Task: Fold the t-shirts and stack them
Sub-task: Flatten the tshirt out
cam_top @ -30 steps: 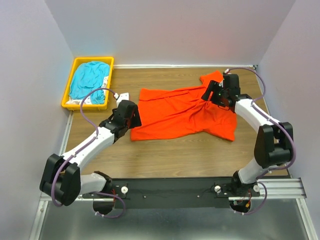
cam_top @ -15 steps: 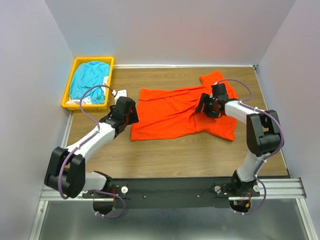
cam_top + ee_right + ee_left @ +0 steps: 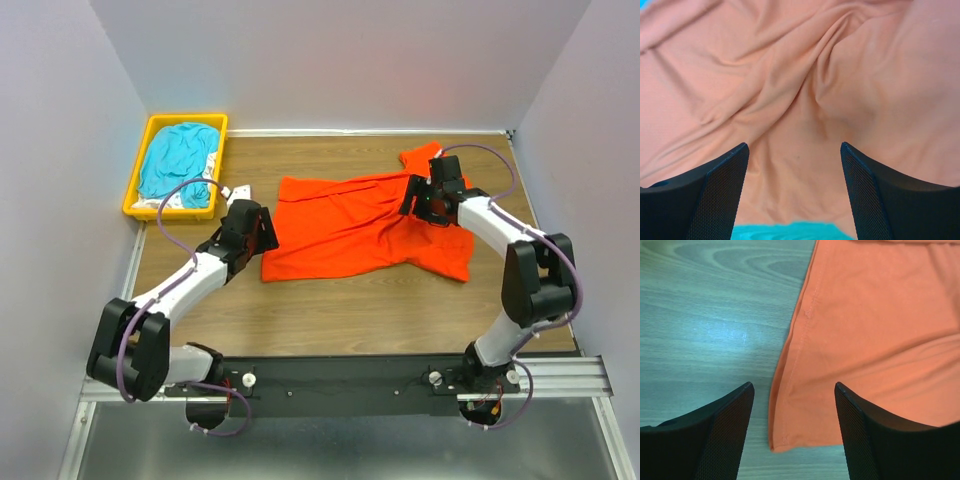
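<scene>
A bright orange-red t-shirt lies spread and wrinkled across the middle of the table. My left gripper hovers open over its near-left corner. In the left wrist view that hem corner lies between my left gripper's fingers, untouched. My right gripper stands open over the shirt's right part, near a sleeve. In the right wrist view mostly creased orange cloth shows under my right gripper. A teal-blue t-shirt lies crumpled in the bin, over some white fabric.
The yellow plastic bin sits at the table's far left corner. Bare wooden table runs along the front of the orange shirt. Grey walls close in the left, back and right sides.
My right gripper swung inward over the shirt, then eased back toward the sleeve. My left gripper shifted slightly and is back by the near-left corner. Both stayed open; the shirt lies as before.
</scene>
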Controlling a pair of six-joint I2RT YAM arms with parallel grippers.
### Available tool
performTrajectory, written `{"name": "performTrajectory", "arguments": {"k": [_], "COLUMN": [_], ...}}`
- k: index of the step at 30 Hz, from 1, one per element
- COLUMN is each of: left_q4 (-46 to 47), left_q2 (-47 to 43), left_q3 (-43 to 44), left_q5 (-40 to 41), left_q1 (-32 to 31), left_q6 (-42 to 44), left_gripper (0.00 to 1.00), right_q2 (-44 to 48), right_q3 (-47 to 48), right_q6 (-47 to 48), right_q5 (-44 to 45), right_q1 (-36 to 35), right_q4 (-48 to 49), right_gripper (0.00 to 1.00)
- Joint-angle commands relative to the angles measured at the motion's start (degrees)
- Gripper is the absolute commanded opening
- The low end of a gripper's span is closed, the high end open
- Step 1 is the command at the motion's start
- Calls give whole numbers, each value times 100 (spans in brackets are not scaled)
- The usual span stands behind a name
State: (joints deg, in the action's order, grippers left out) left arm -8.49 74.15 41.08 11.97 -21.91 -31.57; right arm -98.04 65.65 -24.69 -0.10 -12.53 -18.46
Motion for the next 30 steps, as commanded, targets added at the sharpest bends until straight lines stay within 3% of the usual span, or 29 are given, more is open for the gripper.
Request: {"name": "performTrajectory", "arguments": {"k": [1,6,16,20,27,30], "left_q4": [-108,-249,-127,-82,-179,-276], "left_q2": [-401,-673,-209,187,732,847], "left_q3": [-91,-284,-759,-593,-127,-74], "left_q5": [253,43,-441,-493,-432,-432], "left_q1": [-15,-15,-68,-120,-235,-296], "left_q6": [-104,-156,-394,-341,-306,-306], "left_gripper": [71,58,56,49,48,36], "right_q2": [592,848,883,848,892,883], "right_q3": [-184,-359,-913,-1071,-1186,-1177], "right_q6": [210,289,368,289,201,184], "right_q5": [519,695,863,880,906,880], "right_q1": [14,14,14,14,14,14], "right_q4": [-281,-474,-589,-598,-527,-518], "right_gripper": [80,80,78,78,78,78]}}
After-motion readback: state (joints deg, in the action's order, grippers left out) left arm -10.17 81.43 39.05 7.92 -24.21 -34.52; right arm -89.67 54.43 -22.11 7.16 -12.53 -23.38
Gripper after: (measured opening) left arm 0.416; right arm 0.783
